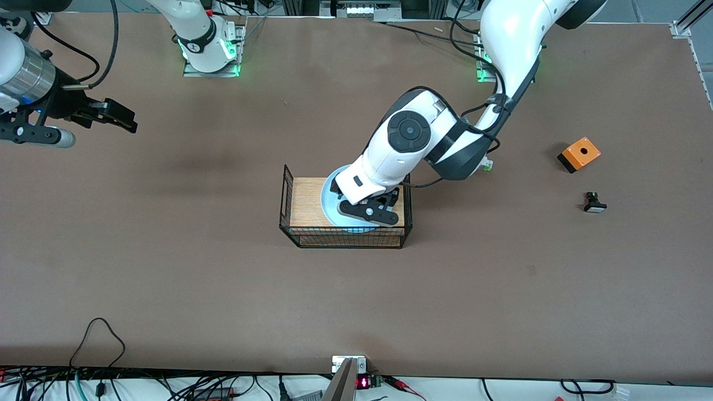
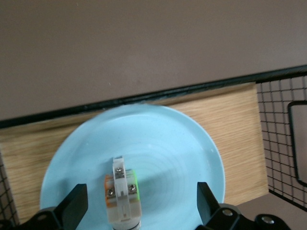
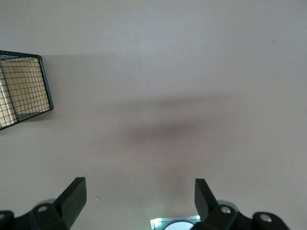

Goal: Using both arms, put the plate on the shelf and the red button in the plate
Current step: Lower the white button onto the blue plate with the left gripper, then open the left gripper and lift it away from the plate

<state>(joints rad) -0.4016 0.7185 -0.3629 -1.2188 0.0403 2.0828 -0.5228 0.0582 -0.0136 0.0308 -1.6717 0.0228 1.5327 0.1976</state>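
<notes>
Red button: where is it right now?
In the left wrist view the red button lies on the plate inside the wire basket, between the open left gripper's fingers, untouched.

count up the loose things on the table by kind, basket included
wire basket: 1
plate, in the basket: 1
button switch on the plate, cap hidden from view: 1
orange box: 1
black button with white face: 1
total: 5
left gripper open over the plate; right gripper open, waiting over bare table.

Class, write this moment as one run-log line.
left hand: open over plate, red button on plate | plate: in wire basket | right hand: open, waiting
</notes>
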